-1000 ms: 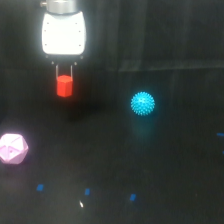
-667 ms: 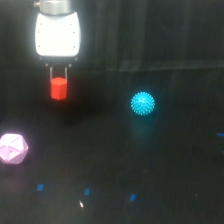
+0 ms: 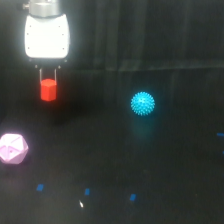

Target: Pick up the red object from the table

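Leftward since the earlier frame, the white gripper (image 3: 48, 82) carries the small red-orange faceted block (image 3: 48, 90), fingers pinching it; that narrow hold might slip.

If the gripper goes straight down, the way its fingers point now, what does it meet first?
The gripper already holds the red object. Below it only bare table shows; the pink polyhedron lies off toward the exterior view's left, though depth is unclear.
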Controlling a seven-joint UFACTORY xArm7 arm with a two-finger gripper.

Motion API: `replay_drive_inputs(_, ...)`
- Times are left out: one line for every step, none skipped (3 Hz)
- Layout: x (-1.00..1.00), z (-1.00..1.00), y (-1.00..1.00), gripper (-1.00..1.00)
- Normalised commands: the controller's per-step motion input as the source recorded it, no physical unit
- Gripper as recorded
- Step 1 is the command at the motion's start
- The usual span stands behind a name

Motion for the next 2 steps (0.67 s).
replay_drive_inputs(-0.71, -0.77, -0.37, -1.0)
replay_drive_inputs(0.35, -0.2, 0.08, -1.0)
